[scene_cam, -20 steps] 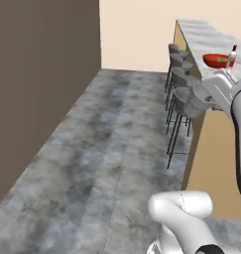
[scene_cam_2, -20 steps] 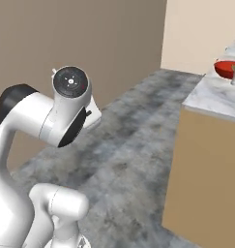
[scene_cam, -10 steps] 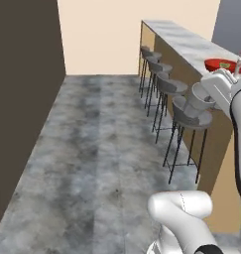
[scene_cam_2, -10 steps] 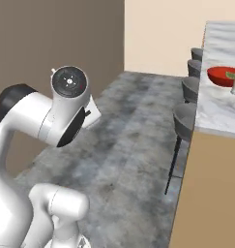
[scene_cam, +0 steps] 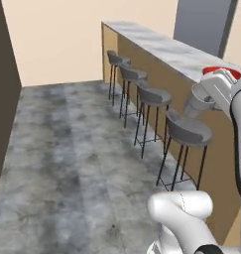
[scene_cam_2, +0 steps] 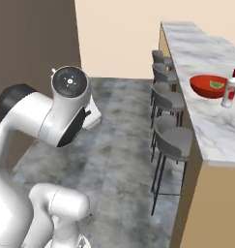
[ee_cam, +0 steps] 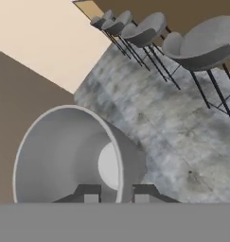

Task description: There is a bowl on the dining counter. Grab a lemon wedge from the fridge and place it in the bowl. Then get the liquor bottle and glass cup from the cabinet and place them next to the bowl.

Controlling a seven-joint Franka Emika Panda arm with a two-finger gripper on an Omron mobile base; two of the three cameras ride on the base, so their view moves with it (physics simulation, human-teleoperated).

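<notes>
My hand is clamped on the glass cup wall. Bowl and liquor bottle stand just beside each other on the worktop.

Red bowl holding lemon wedge, liquor bottle beside, dining counter

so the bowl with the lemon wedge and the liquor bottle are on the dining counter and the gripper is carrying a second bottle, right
Not quite: the gripper holds the glass cup, not a second bottle, as the hand view shows. The bowl with the lemon wedge and the liquor bottle do sit on the dining counter.
</notes>
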